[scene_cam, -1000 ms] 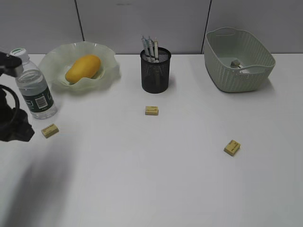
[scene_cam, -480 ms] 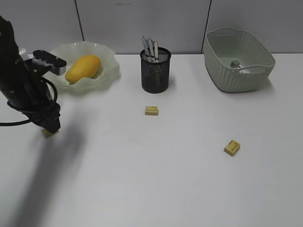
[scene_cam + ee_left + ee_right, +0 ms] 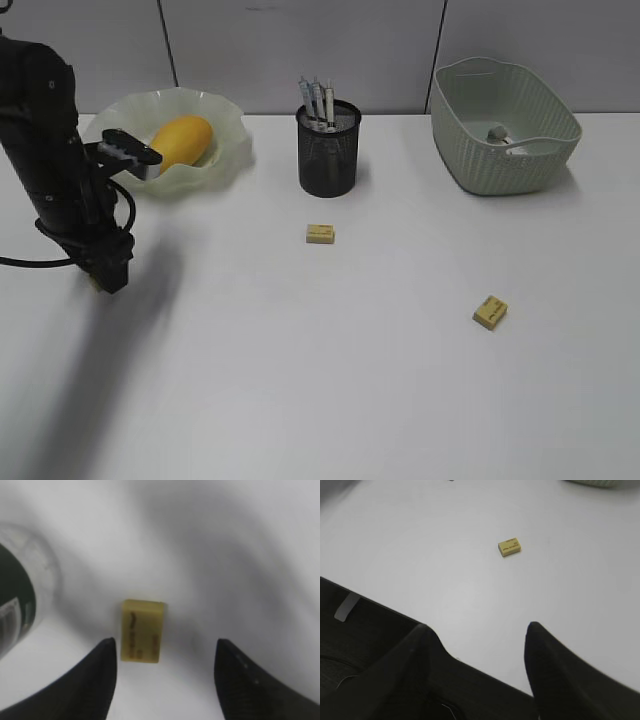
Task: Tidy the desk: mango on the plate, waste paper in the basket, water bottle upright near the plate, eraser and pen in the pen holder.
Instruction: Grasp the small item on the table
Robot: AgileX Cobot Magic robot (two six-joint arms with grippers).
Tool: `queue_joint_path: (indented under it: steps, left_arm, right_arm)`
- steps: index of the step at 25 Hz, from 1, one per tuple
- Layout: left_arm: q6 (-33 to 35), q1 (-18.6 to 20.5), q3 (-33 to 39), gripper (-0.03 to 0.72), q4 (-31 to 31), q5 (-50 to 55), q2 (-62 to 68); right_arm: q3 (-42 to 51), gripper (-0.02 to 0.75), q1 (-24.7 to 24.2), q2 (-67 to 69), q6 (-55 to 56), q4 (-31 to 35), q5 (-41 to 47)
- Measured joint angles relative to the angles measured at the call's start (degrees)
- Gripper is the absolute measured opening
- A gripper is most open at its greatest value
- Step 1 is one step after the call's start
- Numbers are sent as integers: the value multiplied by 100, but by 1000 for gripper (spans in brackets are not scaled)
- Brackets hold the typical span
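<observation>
A yellow eraser [image 3: 142, 630] lies flat on the white desk [image 3: 330, 380], just ahead of my open left gripper [image 3: 165, 642] and closer to its left finger, untouched. The water bottle [image 3: 15, 605] stands close at the left; in the exterior view my left arm hides it. There the left gripper [image 3: 105, 275] points down at the desk's left side. The mango [image 3: 176, 143] lies on the plate [image 3: 225, 120]. Pens [image 3: 318, 102] stand in the pen holder [image 3: 328, 150]. Waste paper [image 3: 500, 134] sits in the basket [image 3: 505, 125]. My right gripper [image 3: 479, 626] hangs open and empty above the desk's front edge.
Two more yellow erasers lie loose: one [image 3: 320, 233] in front of the pen holder, the other [image 3: 490, 312] at the right, which the right wrist view shows as the eraser [image 3: 510, 546]. A grey partition wall [image 3: 300, 50] backs the desk.
My left arm has swung in from the left edge and come down over the left eraser, now hiding the bottle in the exterior view. Nothing else has moved.
</observation>
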Motion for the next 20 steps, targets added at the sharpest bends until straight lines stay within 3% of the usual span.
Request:
queue_joint_path:
  steps: [10,20]
  left_arm:
    - [150,107,-30,435,4,-72,251]
    - [150,107,-53,246,-20,-352,357]
  right_arm:
    - [0,474,6,0,0,0,-5]
    - [0,474,6,0,0,0,-5]
